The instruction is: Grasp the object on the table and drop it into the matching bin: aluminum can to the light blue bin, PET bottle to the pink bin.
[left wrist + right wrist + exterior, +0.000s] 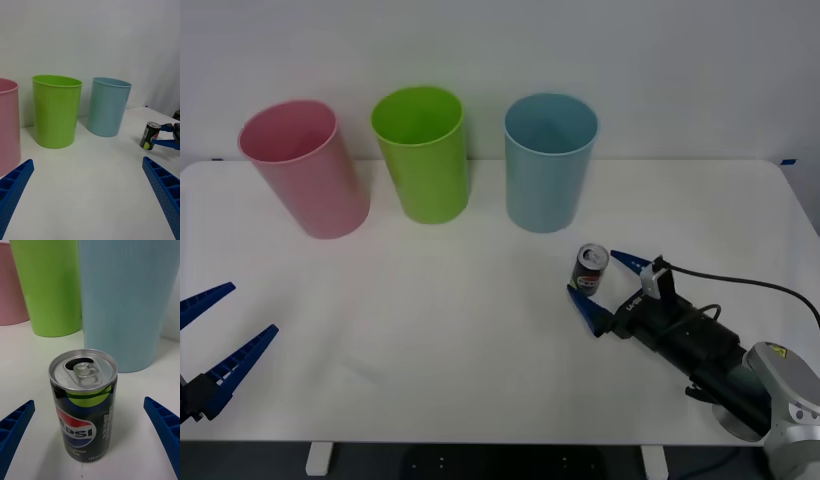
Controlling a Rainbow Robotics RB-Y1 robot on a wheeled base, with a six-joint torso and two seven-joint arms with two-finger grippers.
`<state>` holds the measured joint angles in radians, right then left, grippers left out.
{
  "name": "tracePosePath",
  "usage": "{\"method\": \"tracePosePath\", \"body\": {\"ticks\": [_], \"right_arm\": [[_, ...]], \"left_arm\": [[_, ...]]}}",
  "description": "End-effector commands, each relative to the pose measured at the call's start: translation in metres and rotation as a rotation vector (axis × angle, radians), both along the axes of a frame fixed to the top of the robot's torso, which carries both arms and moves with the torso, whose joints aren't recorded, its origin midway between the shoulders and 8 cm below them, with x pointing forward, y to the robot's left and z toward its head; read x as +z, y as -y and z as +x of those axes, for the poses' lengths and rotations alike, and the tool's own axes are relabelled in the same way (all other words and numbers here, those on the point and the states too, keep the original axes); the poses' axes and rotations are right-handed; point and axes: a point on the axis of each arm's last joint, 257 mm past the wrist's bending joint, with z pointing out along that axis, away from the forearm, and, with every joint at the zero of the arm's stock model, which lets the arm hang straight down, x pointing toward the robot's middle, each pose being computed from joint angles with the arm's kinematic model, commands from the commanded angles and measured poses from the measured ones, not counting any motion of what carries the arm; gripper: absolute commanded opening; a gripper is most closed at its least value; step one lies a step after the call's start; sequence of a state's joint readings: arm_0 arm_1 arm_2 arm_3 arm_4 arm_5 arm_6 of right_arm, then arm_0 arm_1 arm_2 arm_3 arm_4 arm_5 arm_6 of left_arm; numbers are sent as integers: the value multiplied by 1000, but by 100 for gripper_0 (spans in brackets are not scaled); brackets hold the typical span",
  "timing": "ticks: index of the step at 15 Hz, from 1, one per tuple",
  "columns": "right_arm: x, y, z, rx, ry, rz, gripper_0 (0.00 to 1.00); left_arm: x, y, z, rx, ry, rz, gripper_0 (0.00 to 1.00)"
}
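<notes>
The aluminum can [591, 268], small and black with a silver top, stands upright on the white table [430, 330], in front of the light blue bin [548, 165]. My right gripper [593, 275] is open, its blue fingertips flanking the can on both sides without touching it. In the right wrist view the can [83, 408] stands between the spread fingers, with the light blue bin [127, 296] right behind it. The pink bin [305, 170] stands at the back left. My left gripper [248, 311] hangs open over the table's front left edge, holding nothing.
A lime green bin [422, 155] stands between the pink and light blue bins along the back of the table. The right arm's black cable [740, 283] loops over the table at the right. Bare tabletop lies between the two grippers.
</notes>
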<state>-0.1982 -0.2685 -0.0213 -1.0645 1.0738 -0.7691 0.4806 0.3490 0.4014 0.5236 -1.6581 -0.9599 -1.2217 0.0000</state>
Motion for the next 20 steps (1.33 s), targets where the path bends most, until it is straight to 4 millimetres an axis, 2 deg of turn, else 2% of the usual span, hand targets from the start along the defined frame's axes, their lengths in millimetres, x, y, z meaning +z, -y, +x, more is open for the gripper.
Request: {"method": "tracePosePath", "body": {"ticks": [1, 4, 11, 12, 13, 20], "right_arm": [[-2, -3, 9, -2, -7, -4, 100], [0, -7, 16, 2, -7, -5, 100], [-1, -6, 17, -2, -9, -7, 99], [-1, -7, 16, 0, -10, -4, 15], [-1, -6, 17, -3, -12, -2, 0], [-3, -8, 18, -7, -17, -8, 0]], "left_arm": [[0, 0, 0, 0, 0, 0, 100], [0, 0, 0, 0, 0, 0, 100], [0, 0, 0, 0, 0, 0, 100], [0, 0, 0, 0, 0, 0, 100], [0, 0, 0, 0, 0, 0, 100], [0, 0, 0, 0, 0, 0, 100]]}}
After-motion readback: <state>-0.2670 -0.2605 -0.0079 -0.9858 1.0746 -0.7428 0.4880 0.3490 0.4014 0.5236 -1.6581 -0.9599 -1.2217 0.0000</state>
